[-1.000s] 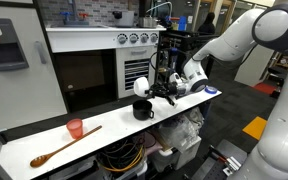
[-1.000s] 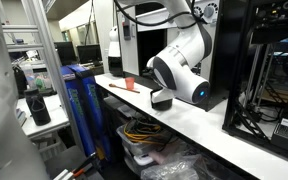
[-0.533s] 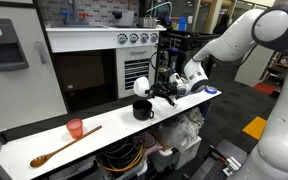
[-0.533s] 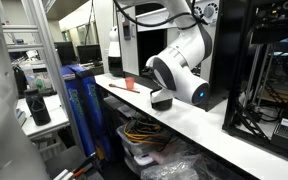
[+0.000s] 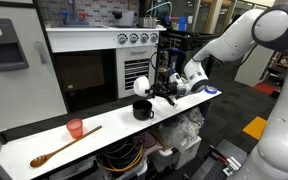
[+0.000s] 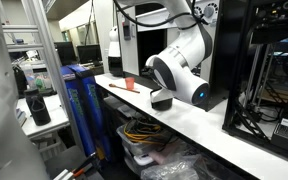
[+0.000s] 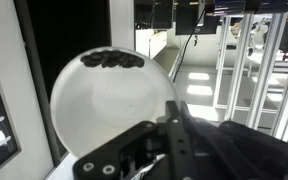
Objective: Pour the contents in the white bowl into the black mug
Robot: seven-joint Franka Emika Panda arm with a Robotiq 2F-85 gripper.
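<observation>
White bowl: the white bowl [image 5: 142,86] is held off the tabletop [image 5: 109,142], tipped steeply on its side just above the black mug [image 5: 142,110], so whatever slides out should drop into the mug's mouth.
Pincer: the pincer [image 5: 165,93] is clamped on the bowl's rim at the side away from the mug. That leaves the pouring edge free.
Contents: in the wrist view the bowl [image 7: 109,100] shows left of centre as a pale disc, with a dark clump [image 7: 111,60] bunched at its far edge. The clump seems to sit right at the lip, so the pour looks under way but not finished.
Black mug: it stands upright on the tabletop, directly under the bowl and apart from it. Whether anything has landed inside cannot be told.
Bystanders: a pink cup [image 5: 75,128] and a wooden spoon [image 5: 64,146] lie close together along the tabletop, out of the pour's path.
Risk: a little more tilt is probably needed. The mug's mouth is no wider than the bowl, so a sideways drift could spill.
</observation>
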